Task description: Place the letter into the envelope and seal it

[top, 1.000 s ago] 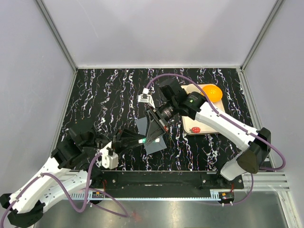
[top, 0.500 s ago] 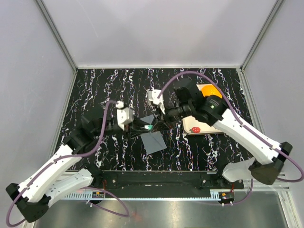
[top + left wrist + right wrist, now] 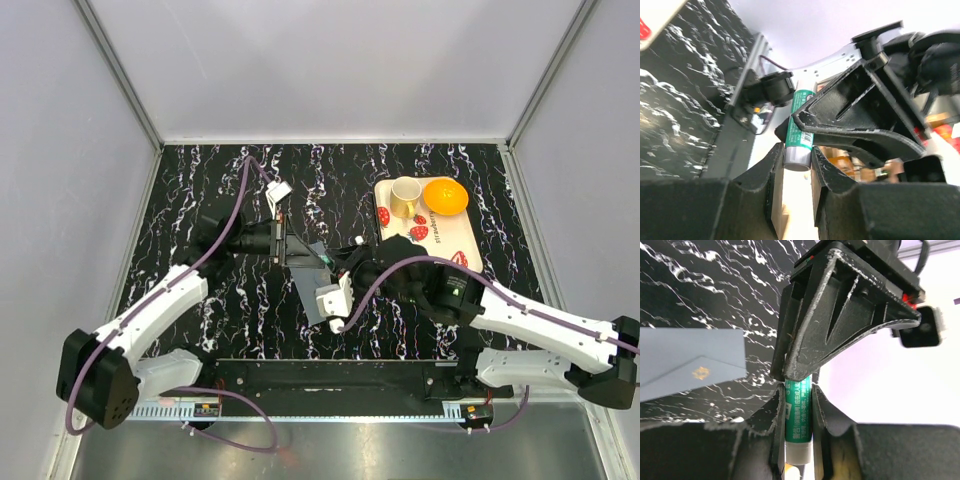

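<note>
Both claws are clamped on one green glue stick (image 3: 798, 422), held in air over mid surface (image 3: 200, 190). L claw (image 3: 797, 152) pinches one end, R claw (image 3: 798, 400) the other, tips nearly nose to nose. Envelope (image 3: 687, 360) lies flat on the surface just beside/below them, toward near edge, side w/ gold mark facing up. Letter not visible, prob. inside, can't confirm. Step looks like uncapping the stick (or a handover) before gluing the flap. To do it well: keep both grips firm & pull straight along the stick's axis, no bending. Hold one claw fixed, back the other off slowly. Keep clear of the envelope so it isn't nudged, & don't let the cap drop.
</note>
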`<state>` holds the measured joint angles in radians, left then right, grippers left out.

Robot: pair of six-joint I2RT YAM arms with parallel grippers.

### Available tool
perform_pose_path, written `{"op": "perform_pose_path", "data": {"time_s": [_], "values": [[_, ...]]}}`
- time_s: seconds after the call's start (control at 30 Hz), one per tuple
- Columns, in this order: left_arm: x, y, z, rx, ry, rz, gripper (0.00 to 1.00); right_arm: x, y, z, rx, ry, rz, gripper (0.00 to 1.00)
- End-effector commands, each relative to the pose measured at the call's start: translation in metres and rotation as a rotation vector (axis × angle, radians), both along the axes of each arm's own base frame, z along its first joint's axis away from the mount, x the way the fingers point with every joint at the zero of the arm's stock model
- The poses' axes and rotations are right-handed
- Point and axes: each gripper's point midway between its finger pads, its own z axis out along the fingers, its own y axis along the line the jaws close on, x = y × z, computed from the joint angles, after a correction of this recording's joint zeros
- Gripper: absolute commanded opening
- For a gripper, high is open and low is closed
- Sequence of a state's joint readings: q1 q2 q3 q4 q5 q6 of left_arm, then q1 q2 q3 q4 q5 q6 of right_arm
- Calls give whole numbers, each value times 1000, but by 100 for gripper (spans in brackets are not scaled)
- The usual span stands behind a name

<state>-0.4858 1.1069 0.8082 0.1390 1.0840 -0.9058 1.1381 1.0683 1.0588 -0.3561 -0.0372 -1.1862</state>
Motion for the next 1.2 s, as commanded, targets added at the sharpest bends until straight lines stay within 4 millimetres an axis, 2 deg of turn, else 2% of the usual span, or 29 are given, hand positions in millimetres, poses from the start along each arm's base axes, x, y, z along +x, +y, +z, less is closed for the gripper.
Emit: {"op": "perform_pose_path", "data": {"time_s": [0.0,0.03,0.07,0.1,0.13,0.17,0.2,0.23,0.27,0.3,0.33,0.37,0.4,0.43,0.47,0.5,0.53,0.57,0.6,0.63,0.7,0.73,0.77,0.8,0.97,1.17], "values": [[10,-2,38,-170,159,28,4,-11,24,38,90,-240,119,0],[12,-1,36,-172,159,30,13,-9,24,39,96,-229,103,0],[11,2,39,-184,125,34,20,-5,23,49,121,-212,65,0],[11,6,47,-211,29,39,33,-6,23,40,111,-133,46,0],[16,12,51,-216,-23,66,40,-1,20,42,122,-100,4,0],[15,18,66,-230,-116,85,46,-1,19,54,157,-60,-17,0],[22,23,63,-189,-114,120,50,-4,17,41,143,64,-45,0],[29,29,62,-159,-283,147,58,1,11,38,142,132,-86,0],[30,40,82,-151,-435,176,62,-8,14,50,179,222,-45,0],[29,45,71,-85,-455,174,64,-14,11,35,176,405,-91,0],[36,51,67,-23,-734,179,67,-6,6,32,180,496,-128,0],[27,57,77,4,-887,174,67,-17,9,43,198,597,-76,0],[21,62,69,34,-973,151,67,-20,10,29,184,770,-132,0],[20,65,70,45,-1181,133,69,-21,9,28,186,855,-135,0],[8,70,69,41,-1296,122,71,-30,8,38,190,969,-55,0],[4,72,68,41,-1476,90,72,-34,9,28,165,1108,-89,0],[-11,72,63,8,-1562,46,73,-38,11,30,163,1175,-78,0],[-16,73,62,-3,-1631,28,75,-48,10,36,152,1266,-15,0],[-19,73,63,-7,-1733,15,75,-52,14,32,135,1371,-25,0],[-22,72,60,-10,-1764,11,76,-62,16,36,113,1445,26,0],[-23,70,61,-13,-1840,3,77,-66,22,34,78,1609,28,0],[-25,66,58,-19,-1856,-7,76,-75,21,40,53,1696,80,0],[-26,64,58,-25,-1874,-15,76,-72,27,40,68,1720,119,0],[-27,62,57,-31,-1918,-30,75,-74,28,44,64,1821,98,0],[-45,51,53,-80,-1959,-125,69,-71,35,48,56,1883,138,0],[-53,44,52,-108,-1984,-163,47,-74,36,50,43,1916,169,0]]}}
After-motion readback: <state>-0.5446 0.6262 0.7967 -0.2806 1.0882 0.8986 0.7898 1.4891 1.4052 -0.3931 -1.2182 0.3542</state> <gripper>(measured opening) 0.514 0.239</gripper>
